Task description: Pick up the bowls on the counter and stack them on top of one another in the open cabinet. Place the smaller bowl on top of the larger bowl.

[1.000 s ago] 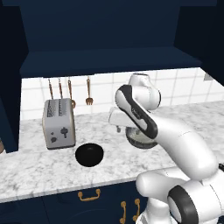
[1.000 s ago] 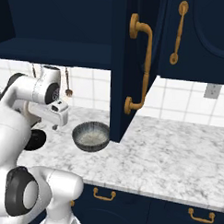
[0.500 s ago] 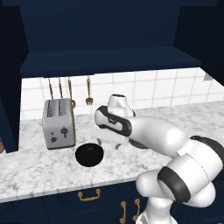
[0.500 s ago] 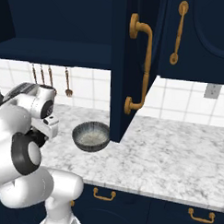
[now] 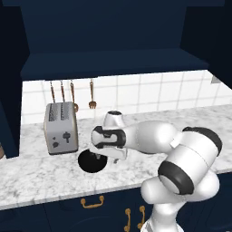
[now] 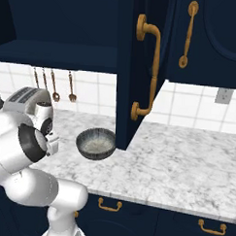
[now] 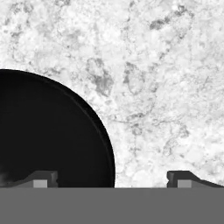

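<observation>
The smaller bowl (image 5: 89, 162), glossy black, sits on the marbled counter (image 5: 36, 181) in front of the toaster. My gripper (image 5: 105, 157) hangs low at its right rim. In the hand view the gripper (image 7: 113, 179) is open and straddles the rim: one fingertip (image 7: 41, 179) over the smaller bowl (image 7: 43, 131), the other over bare counter (image 7: 153, 65). The larger bowl (image 6: 96, 143), dark grey with a pale speckled inside, stands on the counter (image 6: 186, 166) right of my arm. The open cabinet (image 5: 113, 63) spans the wall above, its deep shelf dark.
A silver toaster (image 5: 61, 128) stands just left of the black bowl. Brass utensils (image 5: 71, 93) hang on the tiled wall behind. The open navy cabinet door (image 6: 141, 67) with a brass handle juts out right beside the larger bowl. Navy drawers (image 5: 93, 204) run under the counter.
My arm has swung left from above the larger bowl and dropped low, bringing the open gripper down to the black bowl's rim. Both bowls stay where they were.
</observation>
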